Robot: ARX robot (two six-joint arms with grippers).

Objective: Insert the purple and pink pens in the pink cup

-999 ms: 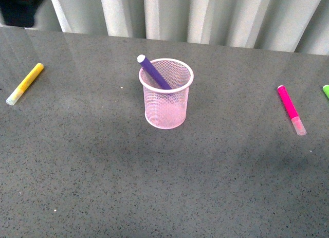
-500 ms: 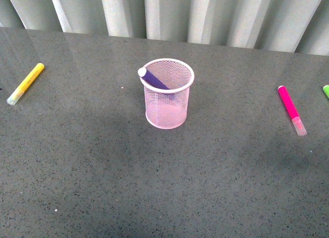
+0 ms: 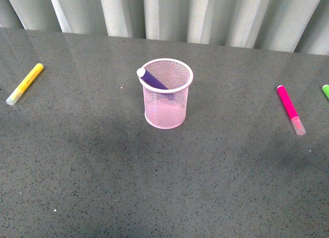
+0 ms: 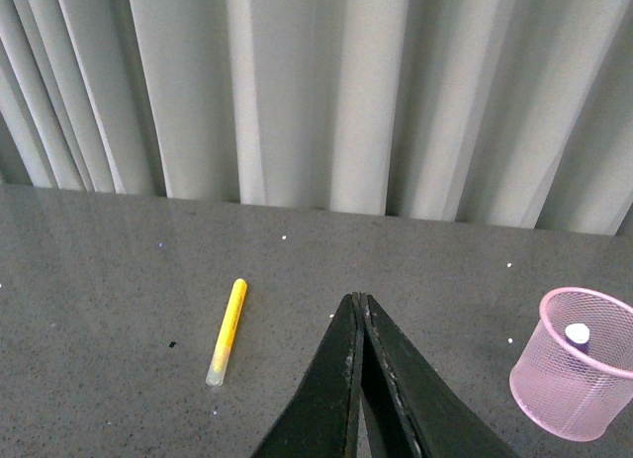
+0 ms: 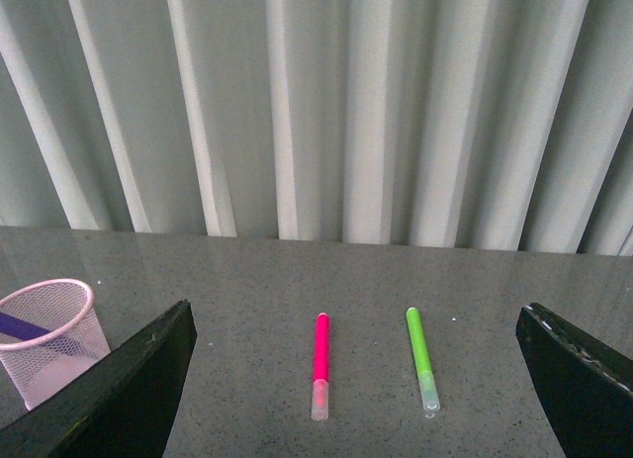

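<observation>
The pink cup (image 3: 165, 94) stands upright mid-table with the purple pen (image 3: 151, 79) inside it, leaning on the left rim. The cup also shows in the left wrist view (image 4: 572, 379) and the right wrist view (image 5: 54, 339). The pink pen (image 3: 290, 109) lies flat at the right, clear cap toward me; it also shows in the right wrist view (image 5: 320, 364). Neither arm shows in the front view. My left gripper (image 4: 358, 302) is shut and empty, above the table left of the cup. My right gripper (image 5: 358, 389) is open wide, back from the pink pen.
A yellow marker (image 3: 24, 84) lies at the far left, also in the left wrist view (image 4: 226, 331). A green marker (image 5: 422, 359) lies beside the pink pen, cut by the right edge of the front view (image 3: 326, 90). A pleated curtain (image 3: 205, 14) backs the grey table.
The purple pen has dropped deeper into the cup; a second ago it stuck out well above the rim. A dark shape at the front view's top left has gone.
</observation>
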